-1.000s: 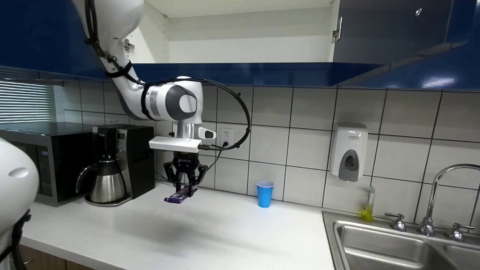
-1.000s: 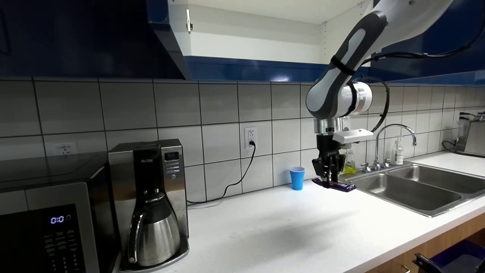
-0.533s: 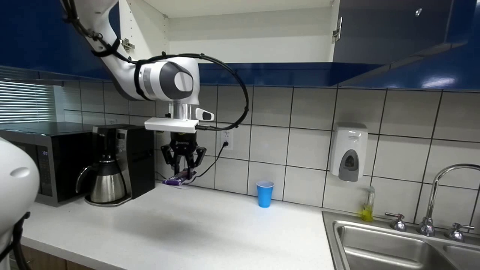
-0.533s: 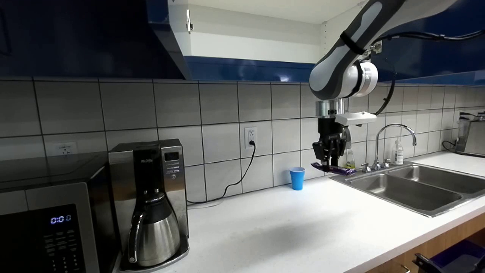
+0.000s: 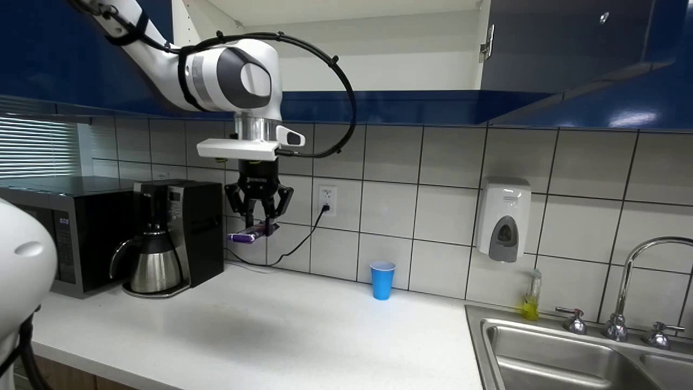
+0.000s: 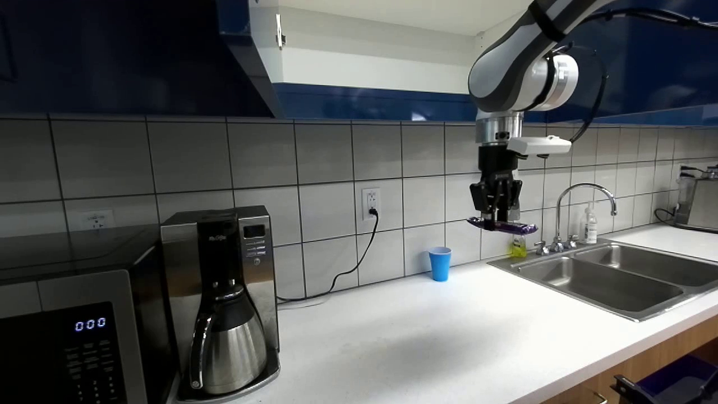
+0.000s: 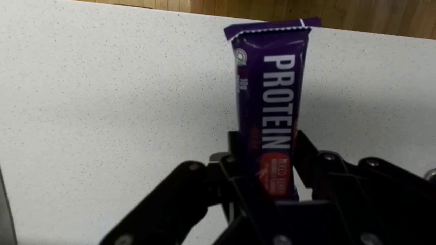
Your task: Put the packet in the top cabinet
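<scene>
Counter is running below; top cabinet is standing open above. Gripper is clamping packet by its long sides, off-ctr. Packet is hanging approx. level over counter, lower than cabinet. Prob. needing more ht. 1st, then easing in w/o tilting.

Holds flat purple packet over white countertop, lower than glossy dark-blue cabinet; in an exterior view, left of tapered blue cup.
</scene>
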Robot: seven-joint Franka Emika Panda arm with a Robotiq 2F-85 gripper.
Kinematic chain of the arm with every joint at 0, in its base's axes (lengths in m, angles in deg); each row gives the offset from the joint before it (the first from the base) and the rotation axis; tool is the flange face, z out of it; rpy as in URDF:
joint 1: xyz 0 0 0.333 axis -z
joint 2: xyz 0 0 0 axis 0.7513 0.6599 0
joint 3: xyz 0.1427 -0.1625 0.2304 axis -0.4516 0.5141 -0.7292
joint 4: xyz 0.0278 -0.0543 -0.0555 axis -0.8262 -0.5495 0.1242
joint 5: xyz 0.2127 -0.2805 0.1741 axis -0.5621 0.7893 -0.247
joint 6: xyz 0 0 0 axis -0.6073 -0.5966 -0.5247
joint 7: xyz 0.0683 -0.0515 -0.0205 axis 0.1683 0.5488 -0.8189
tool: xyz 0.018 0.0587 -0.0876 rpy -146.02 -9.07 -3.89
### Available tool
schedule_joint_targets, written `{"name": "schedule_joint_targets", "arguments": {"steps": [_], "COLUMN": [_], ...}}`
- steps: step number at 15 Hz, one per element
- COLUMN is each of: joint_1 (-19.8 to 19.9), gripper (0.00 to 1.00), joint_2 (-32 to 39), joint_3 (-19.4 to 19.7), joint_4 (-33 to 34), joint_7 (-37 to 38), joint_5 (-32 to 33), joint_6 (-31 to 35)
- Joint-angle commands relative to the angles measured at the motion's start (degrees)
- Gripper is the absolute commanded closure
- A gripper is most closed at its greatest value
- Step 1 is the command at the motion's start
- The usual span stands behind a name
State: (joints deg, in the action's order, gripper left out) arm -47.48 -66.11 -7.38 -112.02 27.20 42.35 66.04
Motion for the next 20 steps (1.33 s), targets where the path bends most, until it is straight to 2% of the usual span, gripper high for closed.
{"name": "schedule_joint_targets", "arguments": {"steps": [1, 20], "joint_1": [-0.39, -3.69], "gripper": [0.84, 0.84], "joint_2": [-4.81, -12.95], "joint_3": [0.23, -0.43], "joint_4": [-0.45, 2.98], "joint_7": [0.31, 0.1], "joint_5": [-0.19, -0.15], "joint_6": [-4.09, -5.69]}}
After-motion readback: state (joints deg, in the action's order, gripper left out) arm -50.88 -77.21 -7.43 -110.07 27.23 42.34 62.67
